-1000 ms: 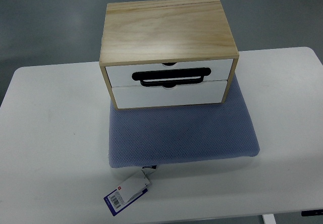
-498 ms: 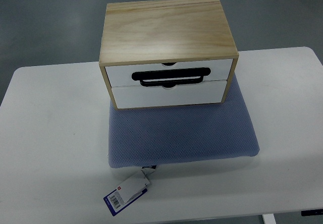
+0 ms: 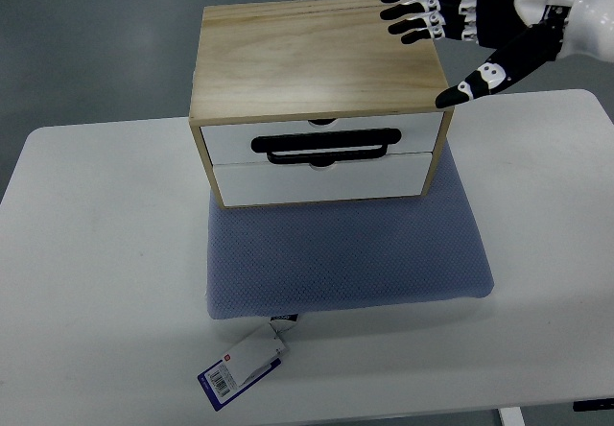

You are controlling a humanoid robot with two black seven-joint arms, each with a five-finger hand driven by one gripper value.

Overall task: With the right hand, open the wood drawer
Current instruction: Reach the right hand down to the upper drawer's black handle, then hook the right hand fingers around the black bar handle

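Listing contents from the left side across to the right.

Table (image 3: 106, 253): white top, fills most of the view, grey floor beyond its far edge.

Tag (image 3: 240, 366): white and blue card with a barcode, lying flat on the table at the near edge, just off the front left corner of the mat and tied to it by a short string.

Mat (image 3: 350, 258): blue-grey textured pad, lying flat at the centre of the table, its rear part under the drawer box.

Drawer box (image 3: 312, 57): pale wood case standing on the rear of the mat, upright, front facing the camera. Two white drawer fronts, one above the other, both flush with the case. Handle (image 3: 326, 145): black loop lying across the seam between the two fronts.

Right hand (image 3: 470, 33): black and white, entering from the upper right edge, above the rear right corner of the box. Fingers (image 3: 413, 13) spread and extended leftward over the top panel, thumb angled down toward the right front corner. Holding nothing; contact with the wood cannot be told.
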